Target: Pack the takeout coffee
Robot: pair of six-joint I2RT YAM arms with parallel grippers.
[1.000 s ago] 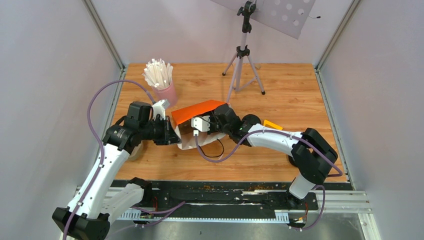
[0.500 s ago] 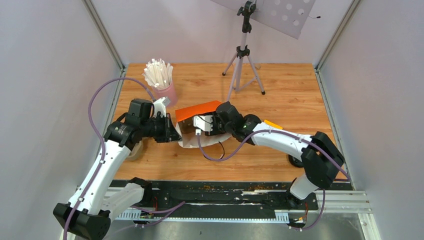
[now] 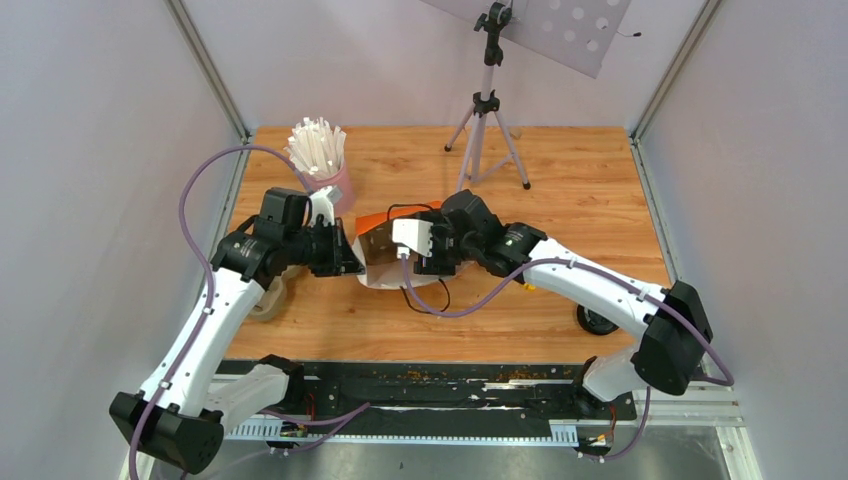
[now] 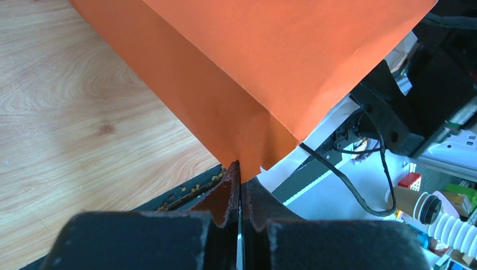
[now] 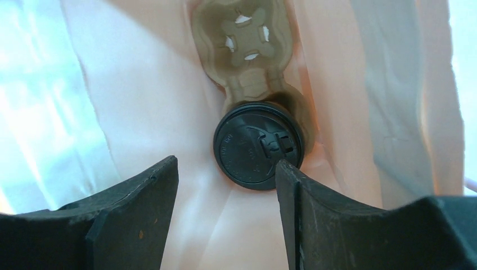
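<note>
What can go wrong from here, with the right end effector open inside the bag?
1. The right end effector is open over the lidded coffee cup, which sits in a pulp tray. A crooked pull-out could clip the lid or the bag wall and tip the cup.
2. The left end effector pinches only a thin corner of the orange paper bag. A slip or tear would likely collapse the bag mouth.

Black lid (image 5: 257,147) hides the cup's body and part of the tray (image 5: 216,34).

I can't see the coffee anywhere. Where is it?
It's inside the orange bag on the table; the right wrist view shows its black lid in the pulp tray.
</note>
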